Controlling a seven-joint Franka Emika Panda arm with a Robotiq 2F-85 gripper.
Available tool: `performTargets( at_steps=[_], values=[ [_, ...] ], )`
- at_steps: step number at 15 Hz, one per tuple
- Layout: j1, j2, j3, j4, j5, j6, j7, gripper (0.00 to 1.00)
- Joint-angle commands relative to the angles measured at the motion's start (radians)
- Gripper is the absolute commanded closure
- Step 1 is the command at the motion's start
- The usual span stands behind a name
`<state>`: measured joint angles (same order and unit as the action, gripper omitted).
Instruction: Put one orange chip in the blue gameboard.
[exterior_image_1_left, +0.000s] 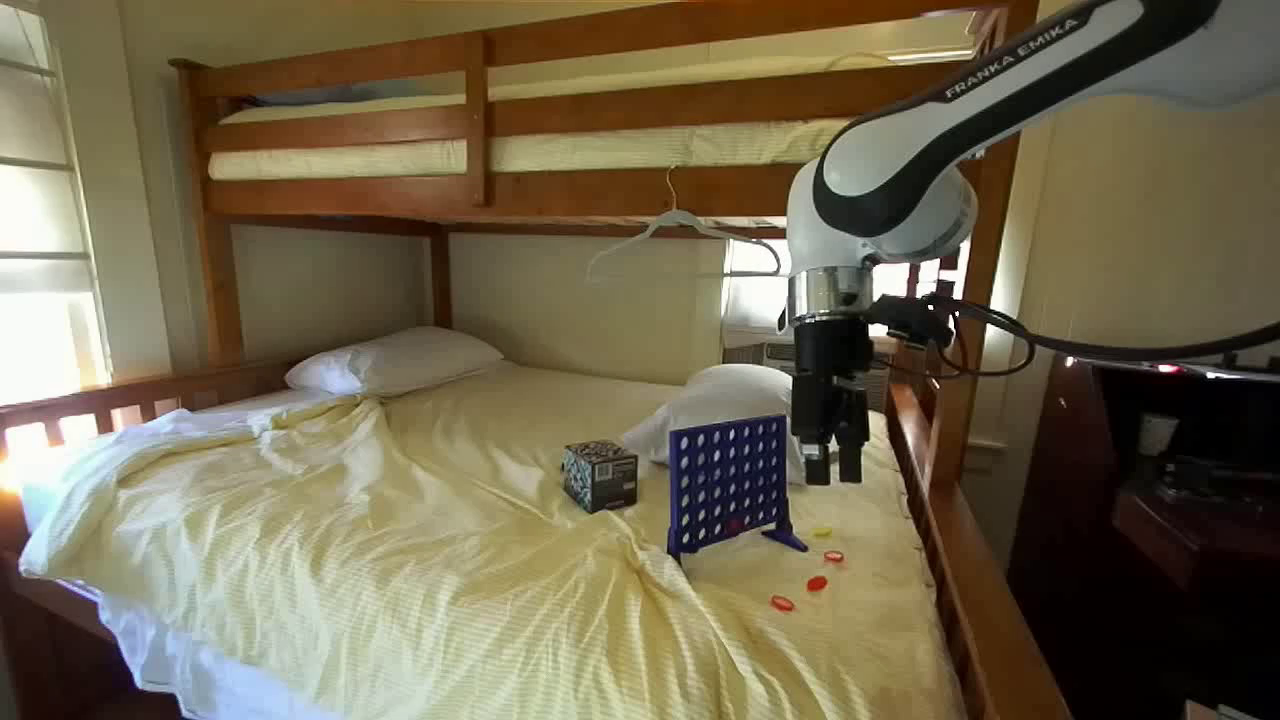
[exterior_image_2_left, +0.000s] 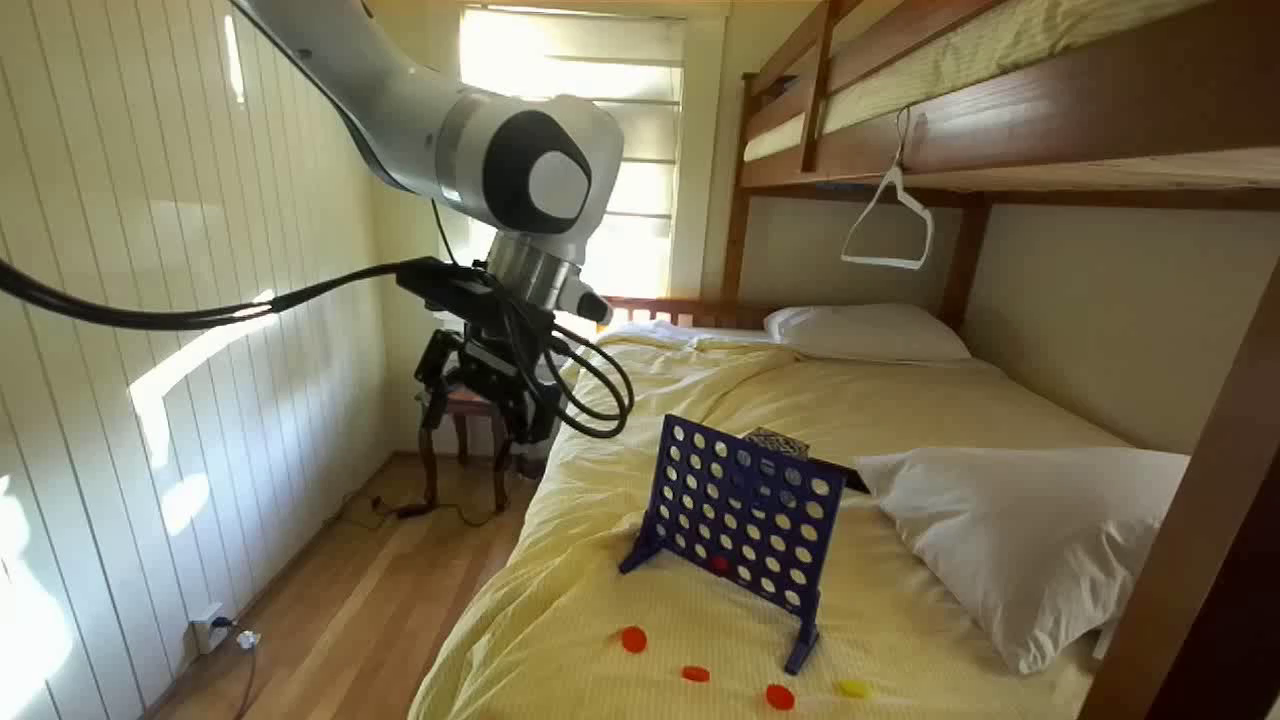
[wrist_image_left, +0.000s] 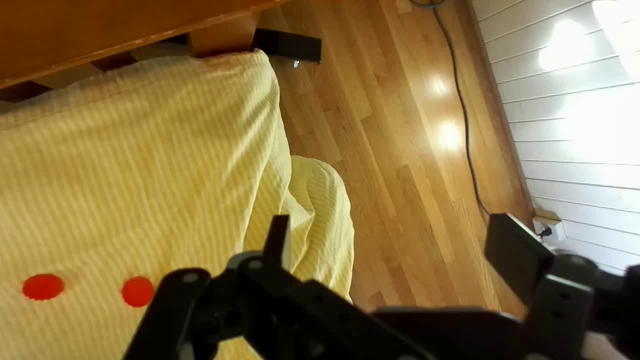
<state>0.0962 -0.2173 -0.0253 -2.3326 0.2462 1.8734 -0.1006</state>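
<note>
The blue gameboard (exterior_image_1_left: 729, 488) stands upright on the bed in both exterior views (exterior_image_2_left: 742, 508), with a red-orange chip (exterior_image_2_left: 718, 565) in its bottom row. Three loose orange chips lie on the yellow cover: one (exterior_image_2_left: 633, 639), a second (exterior_image_2_left: 696, 674) and a third (exterior_image_2_left: 780, 697). A yellow chip (exterior_image_2_left: 853, 689) lies beside them. Two orange chips show in the wrist view, one at far left (wrist_image_left: 43, 286) and one (wrist_image_left: 137, 291) near the left finger. My gripper (wrist_image_left: 397, 245) is open and empty, raised above the bed's edge, apart from board and chips (exterior_image_1_left: 834, 468).
A dark patterned box (exterior_image_1_left: 600, 476) stands behind the board. A pillow (exterior_image_2_left: 1030, 530) lies beside it. A wooden bed rail (exterior_image_1_left: 985, 590) runs along the bed. A white hanger (exterior_image_1_left: 676, 220) hangs from the upper bunk. A wooden stool (exterior_image_2_left: 465, 402) stands on the floor.
</note>
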Motion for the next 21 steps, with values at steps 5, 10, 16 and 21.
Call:
performTargets(
  at_steps=[5, 10, 16, 21],
  values=[
    [-0.017, 0.0, 0.016, 0.001, 0.003, -0.002, -0.003, 0.0],
    [-0.072, 0.018, -0.026, -0.015, 0.016, 0.072, 0.0, 0.0],
    [-0.128, 0.094, -0.068, -0.028, 0.027, 0.281, -0.024, 0.0],
    [-0.14, 0.232, -0.071, -0.005, 0.038, 0.475, -0.03, 0.0]
  ],
)
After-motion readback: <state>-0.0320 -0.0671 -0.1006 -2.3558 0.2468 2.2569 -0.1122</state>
